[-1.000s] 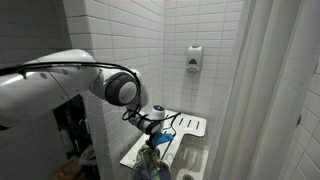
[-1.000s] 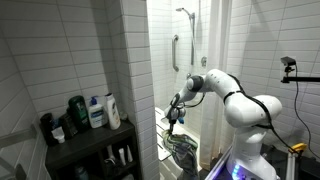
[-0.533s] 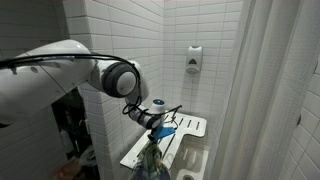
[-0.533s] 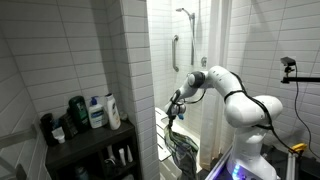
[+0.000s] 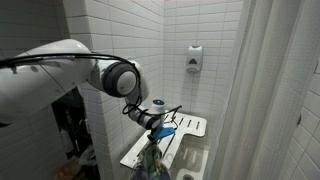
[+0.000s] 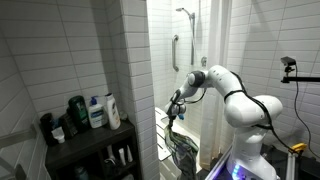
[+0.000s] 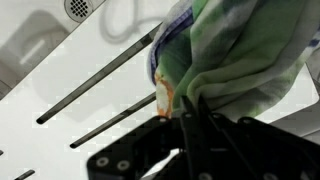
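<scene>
Clearly the hand is clamped almost fully shut on a cloth; the wrist view shows the green-and-white folds bunched between its tips. The cloth hangs just above the near end of the white slatted seat, and whether its lower edge touches the seat we cannot tell. We judge the pick-up done, as the grip looks firm and the cloth is raised; it has not been laid down or released anywhere. A dispenser sits on the wall well above the seat.
</scene>
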Controlling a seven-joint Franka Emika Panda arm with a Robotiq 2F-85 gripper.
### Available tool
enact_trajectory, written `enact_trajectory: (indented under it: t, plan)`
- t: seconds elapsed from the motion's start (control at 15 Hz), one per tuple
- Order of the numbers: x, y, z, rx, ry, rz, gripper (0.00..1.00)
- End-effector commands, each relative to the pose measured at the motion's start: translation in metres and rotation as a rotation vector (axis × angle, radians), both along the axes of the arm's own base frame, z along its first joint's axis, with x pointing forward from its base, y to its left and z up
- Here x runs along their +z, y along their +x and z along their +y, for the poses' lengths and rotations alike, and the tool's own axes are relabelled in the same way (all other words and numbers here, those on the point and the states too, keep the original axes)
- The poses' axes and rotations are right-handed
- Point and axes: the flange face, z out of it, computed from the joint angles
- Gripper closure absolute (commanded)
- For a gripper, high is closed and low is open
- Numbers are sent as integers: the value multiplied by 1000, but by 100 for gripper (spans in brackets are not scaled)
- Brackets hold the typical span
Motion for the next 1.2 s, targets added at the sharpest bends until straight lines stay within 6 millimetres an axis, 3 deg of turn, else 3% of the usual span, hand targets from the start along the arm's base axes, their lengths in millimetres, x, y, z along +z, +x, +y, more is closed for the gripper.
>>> enact_trajectory:
  t: [0.0, 0.53, 0.67, 1.13]
  plan:
    - [-1, 0, 0, 0, 0, 0, 93]
    - [-1, 1, 0, 0, 0, 0, 93]
    - [-2, 2, -1, 7, 7, -3, 98]
    - [-18, 11, -5, 34, 5, -6, 98]
